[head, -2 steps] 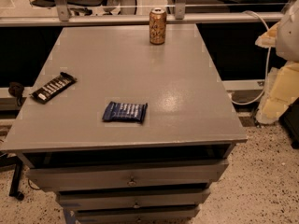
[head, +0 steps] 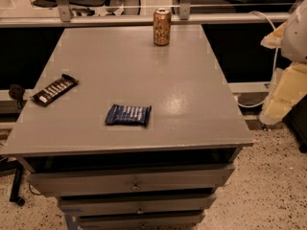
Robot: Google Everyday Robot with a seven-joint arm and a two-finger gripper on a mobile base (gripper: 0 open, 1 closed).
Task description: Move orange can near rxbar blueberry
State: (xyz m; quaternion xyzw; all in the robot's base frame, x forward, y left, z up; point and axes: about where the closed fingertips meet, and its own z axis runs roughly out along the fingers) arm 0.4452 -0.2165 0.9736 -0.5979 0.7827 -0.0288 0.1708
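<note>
Camera view: the orange can (head: 162, 27) is stood at the worktop's (head: 192, 104) far edge, well apart from the rxbar blueberry (head: 128, 114). The gripper (head: 283, 92) is held off the right side; it is fully open.

Three things on your desk (head: 192, 104), gripper (head: 282, 96) off its right side.
The can (head: 162, 27) stands at the back edge; rxbar (head: 128, 114) lies front-centre, well apart; other bar (head: 54, 89) lies near the left edge.

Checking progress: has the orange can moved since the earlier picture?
No. The orange can sits by the table's far edge as before; pincer partly in view.
</note>
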